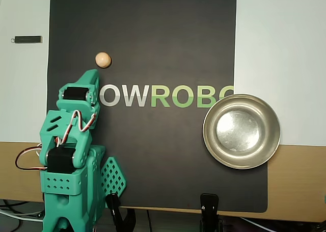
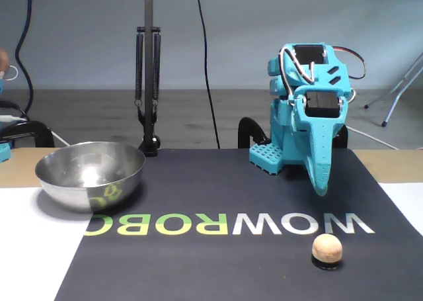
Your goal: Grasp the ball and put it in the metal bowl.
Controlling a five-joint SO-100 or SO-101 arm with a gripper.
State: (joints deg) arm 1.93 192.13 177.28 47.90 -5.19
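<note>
The ball (image 1: 103,59) (image 2: 327,248), a small tan sphere, rests on the black mat just beyond the letter W. My teal gripper (image 1: 93,74) (image 2: 320,187) hangs folded against the arm with its tip pointing down. Its fingers are shut with nothing between them. The tip is a short way from the ball, above the mat and not touching it. The metal bowl (image 1: 208,137) (image 2: 92,185) stands empty on the mat's far side. That is at the right in the overhead view and at the left in the fixed view.
The arm's base (image 1: 66,191) sits at the mat's edge, with two black clamps (image 1: 210,211) beside it. A small dark bar (image 1: 28,39) lies on the white surface left of the mat. A lamp stand (image 2: 147,83) and cables rise behind the bowl.
</note>
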